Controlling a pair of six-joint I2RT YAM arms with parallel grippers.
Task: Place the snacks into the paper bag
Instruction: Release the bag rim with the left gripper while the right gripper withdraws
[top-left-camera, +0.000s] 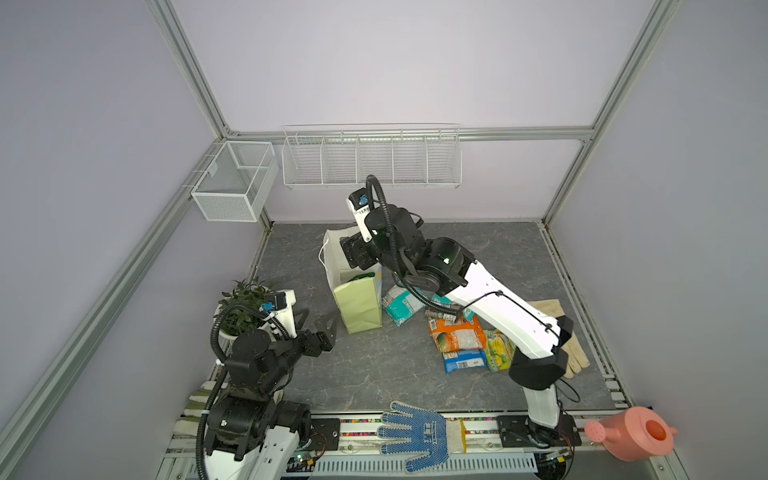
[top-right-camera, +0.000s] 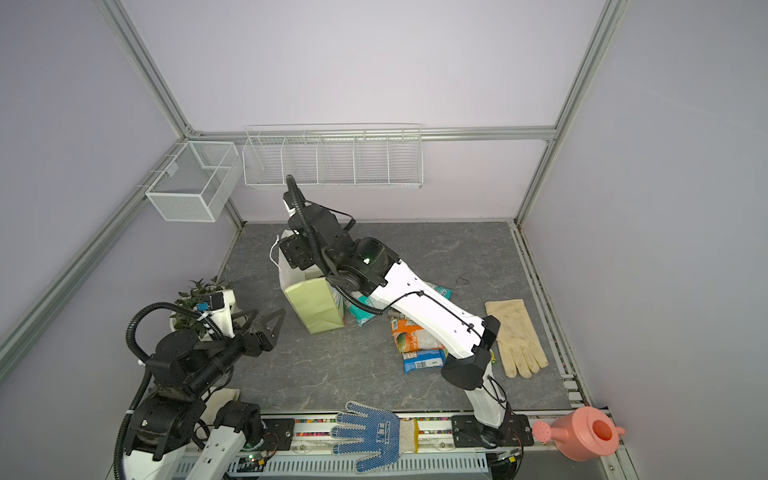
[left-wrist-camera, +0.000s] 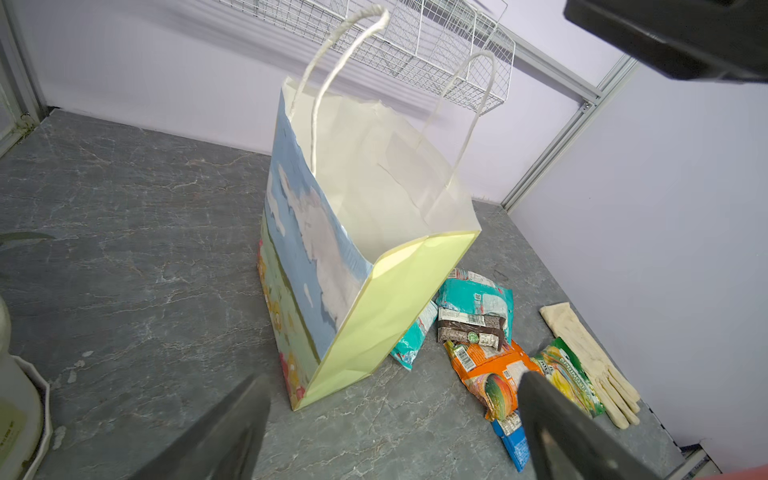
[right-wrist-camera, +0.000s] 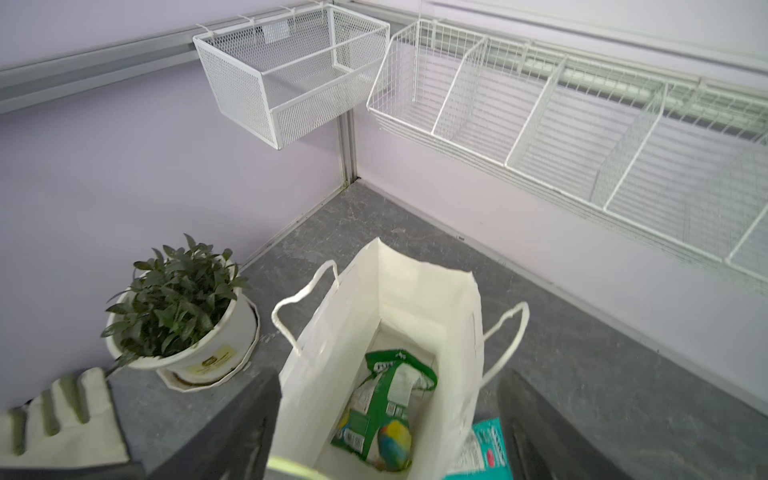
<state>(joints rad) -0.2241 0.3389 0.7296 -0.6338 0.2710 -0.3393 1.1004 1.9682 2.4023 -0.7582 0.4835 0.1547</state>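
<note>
The paper bag (top-left-camera: 358, 309) (left-wrist-camera: 386, 316) stands upright with its mouth open left of the middle of the table. A green snack packet (right-wrist-camera: 386, 411) lies on its bottom. My right gripper (right-wrist-camera: 388, 386) (top-left-camera: 357, 251) hangs over the bag's mouth, open, with nothing between its fingers. Right of the bag lie a teal packet (left-wrist-camera: 478, 297), a dark brown bar (left-wrist-camera: 469, 328), an orange packet (top-left-camera: 455, 334), a blue packet (top-left-camera: 463, 360) and a yellow-green packet (top-left-camera: 498, 349). My left gripper (top-left-camera: 318, 322) (left-wrist-camera: 392, 380) is open and empty, left of the bag, pointing at it.
A potted plant (top-left-camera: 241, 305) stands at the left edge behind my left arm. A cream glove (top-right-camera: 515, 336) lies at the right, a blue dotted glove (top-left-camera: 415, 432) and a pink watering can (top-left-camera: 631, 432) at the front. White wire baskets (top-left-camera: 372, 162) hang on the back wall.
</note>
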